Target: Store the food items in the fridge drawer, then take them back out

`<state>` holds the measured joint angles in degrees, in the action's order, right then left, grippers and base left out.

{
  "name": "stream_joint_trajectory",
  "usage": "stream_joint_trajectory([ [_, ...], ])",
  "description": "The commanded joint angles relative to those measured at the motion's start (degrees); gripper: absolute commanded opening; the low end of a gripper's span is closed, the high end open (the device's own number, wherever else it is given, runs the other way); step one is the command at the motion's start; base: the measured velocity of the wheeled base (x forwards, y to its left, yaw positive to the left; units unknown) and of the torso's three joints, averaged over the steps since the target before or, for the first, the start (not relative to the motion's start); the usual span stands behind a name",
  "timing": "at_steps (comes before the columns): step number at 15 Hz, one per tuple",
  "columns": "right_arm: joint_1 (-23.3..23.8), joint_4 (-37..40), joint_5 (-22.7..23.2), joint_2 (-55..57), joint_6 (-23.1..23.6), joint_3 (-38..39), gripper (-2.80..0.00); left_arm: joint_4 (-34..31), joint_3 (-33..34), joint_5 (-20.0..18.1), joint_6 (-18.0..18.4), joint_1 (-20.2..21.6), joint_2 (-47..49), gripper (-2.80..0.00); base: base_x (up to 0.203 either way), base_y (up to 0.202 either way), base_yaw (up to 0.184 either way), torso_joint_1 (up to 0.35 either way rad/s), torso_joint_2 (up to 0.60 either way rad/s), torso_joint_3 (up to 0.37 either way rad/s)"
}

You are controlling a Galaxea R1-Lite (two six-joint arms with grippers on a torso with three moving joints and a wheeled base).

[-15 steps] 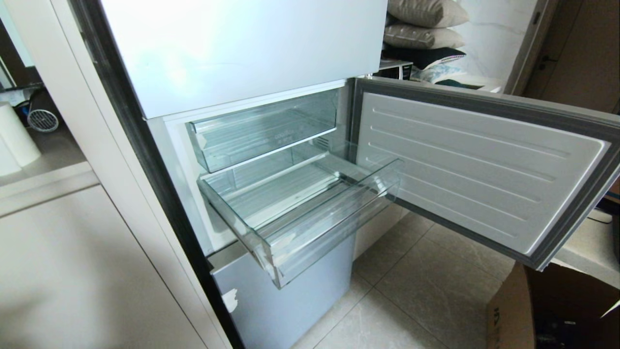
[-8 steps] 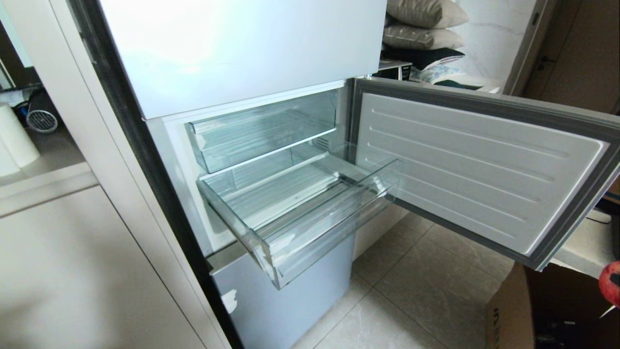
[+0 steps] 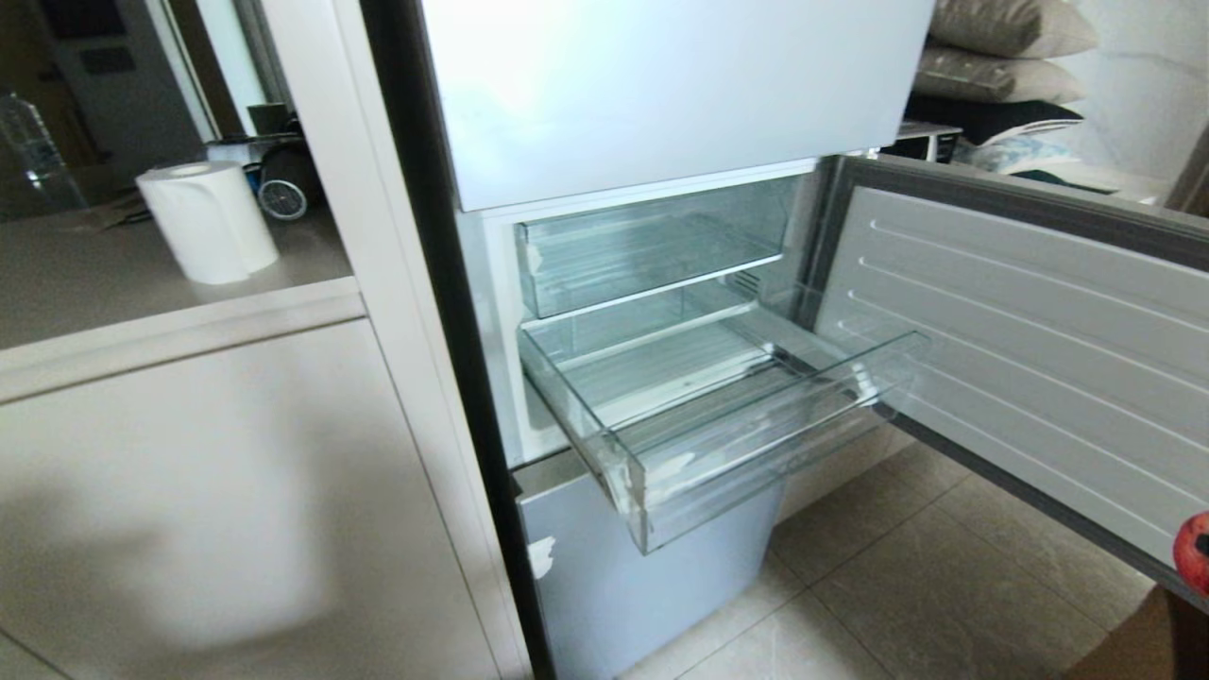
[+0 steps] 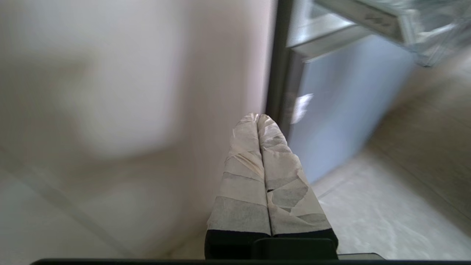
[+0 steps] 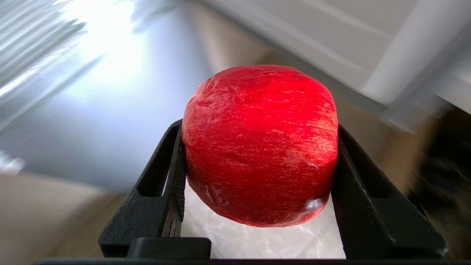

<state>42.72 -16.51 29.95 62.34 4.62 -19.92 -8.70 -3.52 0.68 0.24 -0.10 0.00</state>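
My right gripper [image 5: 259, 147] is shut on a round red apple [image 5: 259, 143], the food item, with a black finger pressed on each side. The head view catches only a sliver of the apple [image 3: 1195, 552], at the far right edge, low beside the open door. The fridge drawer [image 3: 756, 463], clear plastic with a ribbed floor, is pulled out and looks empty, well left of the apple. My left gripper [image 4: 258, 118] is shut on nothing, its taped fingers pressed together, and hangs low by the cabinet side and the fridge's lower panel.
A clear flat-fronted bin [image 3: 652, 250] sits above the drawer. The open fridge door [image 3: 1030, 340] swings out to the right. Below the drawer is a silver-blue panel [image 3: 652, 586]. A paper towel roll [image 3: 208, 222] stands on the left counter. A cardboard box corner [image 3: 1133, 652] shows bottom right.
The camera has moved, so the fridge now sits further right in the head view and the counter shows. The apple has come in at the right edge, held in my right gripper.
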Motion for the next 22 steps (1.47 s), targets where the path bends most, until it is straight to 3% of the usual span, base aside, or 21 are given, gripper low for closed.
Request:
stream_joint_trajectory([
  [1, 0.0, -0.1, 0.2, 0.1, 0.0, -0.1, -2.80, -0.1, 0.0, 0.0, 0.0, 0.0, -0.1, -2.80, 0.002, -0.005, 0.173, 0.000, 0.00, 0.000],
  [7, -2.1, -0.2, 2.3, 0.2, -0.1, -1.9, -2.80, -0.1, 0.0, 0.0, 0.0, 0.0, -0.1, -2.80, 0.003, -0.007, 0.174, 0.003, 0.00, 0.004],
  [9, -5.7, -0.2, 6.7, 1.0, -0.1, -4.7, -2.80, -0.1, 0.0, 0.0, 0.0, 0.0, -0.1, -2.80, 0.001, -0.006, 0.119, 0.003, 0.00, 0.000],
  [11, -12.5, -0.3, 7.1, 3.5, -1.2, -8.8, -2.80, -0.1, 0.0, 0.0, 0.0, 0.0, -0.1, -2.80, 0.003, -0.002, 0.031, 0.001, 0.00, 0.001],
  [16, -26.1, 0.3, -2.5, 12.0, -2.8, -21.0, -2.80, -0.1, 0.0, 0.0, 0.0, 0.0, -0.1, -2.80, 0.000, 0.000, 0.000, 0.000, 0.00, 0.000],
  [22, -34.4, 2.8, -10.9, 27.4, -2.9, -31.4, -2.80, -0.1, 0.0, 0.0, 0.0, 0.0, -0.1, -2.80, 0.000, 0.000, 0.000, 0.000, 0.00, 0.000],
])
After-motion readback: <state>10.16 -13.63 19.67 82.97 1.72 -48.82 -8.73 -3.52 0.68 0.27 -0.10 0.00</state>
